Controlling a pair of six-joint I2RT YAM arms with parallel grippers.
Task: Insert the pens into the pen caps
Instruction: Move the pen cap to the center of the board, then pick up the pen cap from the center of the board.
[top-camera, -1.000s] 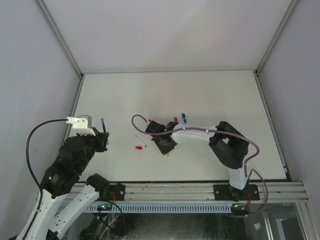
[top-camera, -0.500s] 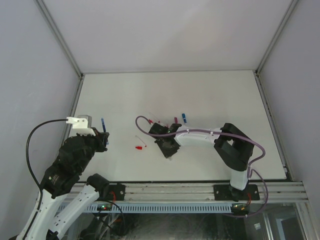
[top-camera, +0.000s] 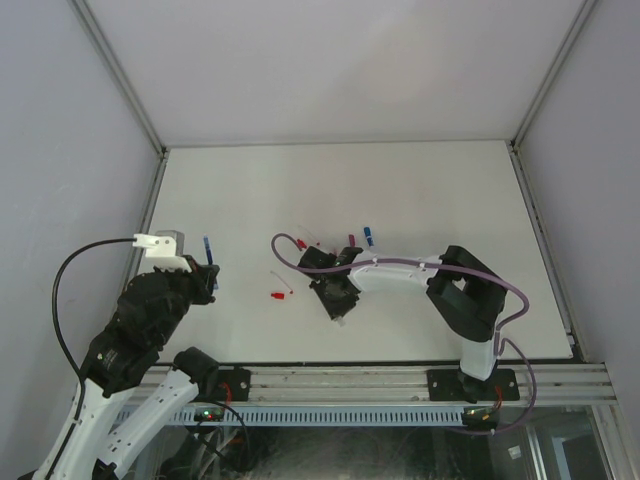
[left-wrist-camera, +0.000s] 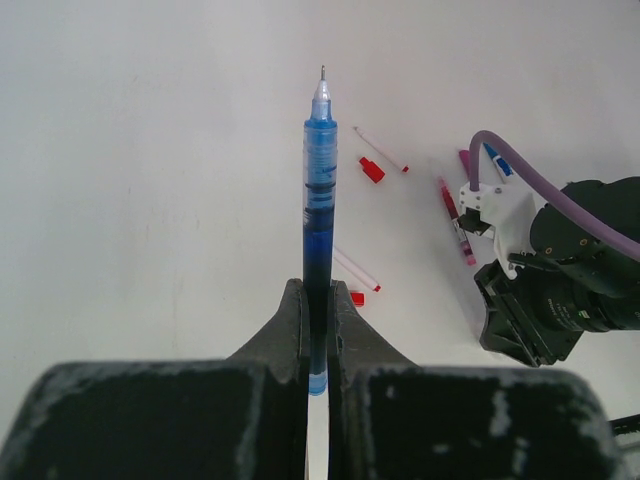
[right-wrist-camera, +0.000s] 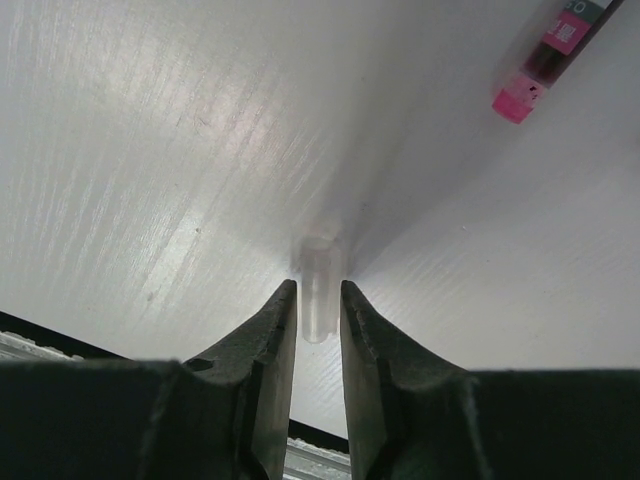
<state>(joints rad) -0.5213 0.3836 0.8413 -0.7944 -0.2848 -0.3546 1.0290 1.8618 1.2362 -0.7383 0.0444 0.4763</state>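
My left gripper (left-wrist-camera: 318, 300) is shut on the lower barrel of a blue pen (left-wrist-camera: 318, 200), which points away with its bare tip up; the same pen (top-camera: 206, 250) shows at the table's left. My right gripper (right-wrist-camera: 318, 290) is low over the table, jaws slightly apart around a small clear cap (right-wrist-camera: 320, 262) that stands on the surface with a thin gap on each side. From above, this gripper (top-camera: 340, 312) is near the middle front. A magenta pen (right-wrist-camera: 555, 50) lies just beyond it. Two white red-tipped pens (left-wrist-camera: 380, 150) (left-wrist-camera: 352, 268) and two red caps (left-wrist-camera: 371, 170) (left-wrist-camera: 357, 298) lie between the arms.
A magenta pen (top-camera: 351, 240) and a blue pen piece (top-camera: 368, 236) lie behind the right wrist. The right arm's purple cable (top-camera: 290, 240) loops over the table. Grey walls enclose the white table (top-camera: 450, 190) on three sides.
The right gripper shifted slightly toward the near edge, stayed low over the table, and its jaws parted a little around the clear cap. The left arm and blue pen have not moved.
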